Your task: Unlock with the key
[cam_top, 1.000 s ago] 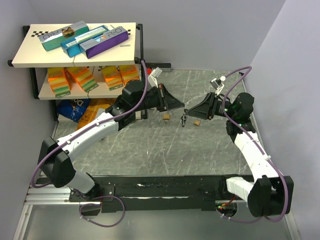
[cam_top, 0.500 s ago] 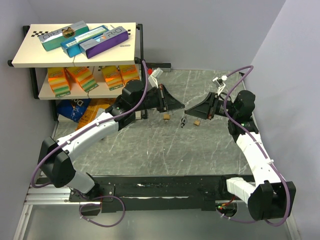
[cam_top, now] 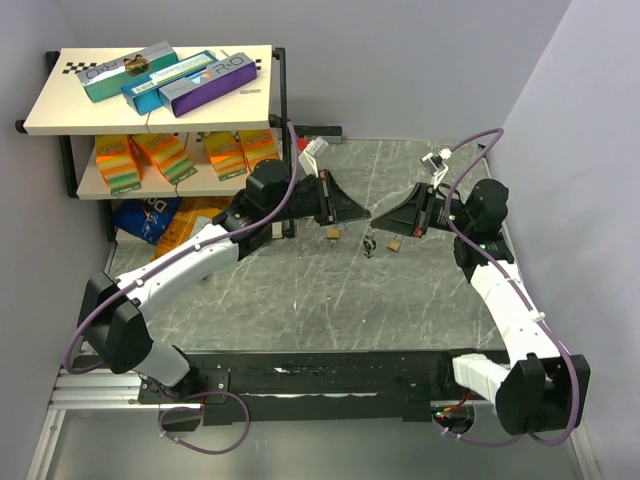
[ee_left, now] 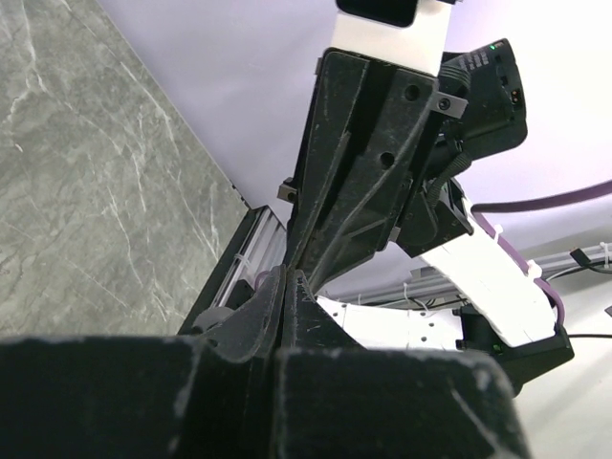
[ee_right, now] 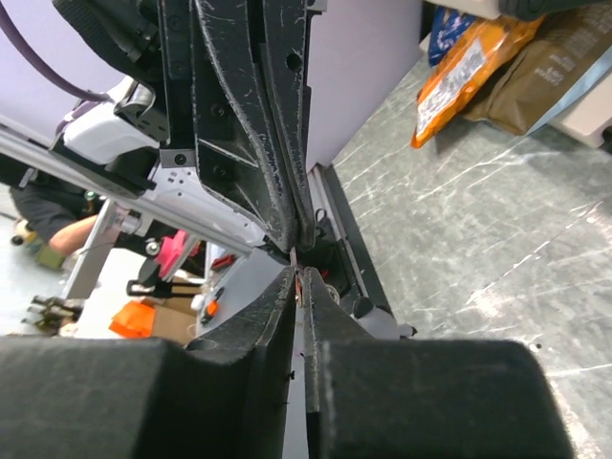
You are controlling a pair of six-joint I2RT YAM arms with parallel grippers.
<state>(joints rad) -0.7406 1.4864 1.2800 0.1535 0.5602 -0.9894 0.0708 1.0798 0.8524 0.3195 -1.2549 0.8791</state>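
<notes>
Key [cam_top: 371,243], a small dark bit, sits just below the spot where both sets of fingertips meet, between two brass padlocks [cam_top: 331,234] [cam_top: 396,243] flanking it on the marbled table [cam_top: 300,290]; hanging from the tips or lying on the slab, cannot tell. Left gripper [cam_top: 366,217] clenched, its fingers [ee_left: 256,320] pressed flat together with no gap; nothing visible between them. Right gripper [cam_top: 377,222] tip to tip with the left one, its fingers [ee_right: 251,325] drawn almost together with only a thin slit between them; whether they nip anything, cannot tell. Both grippers are raised above the padlocks
</notes>
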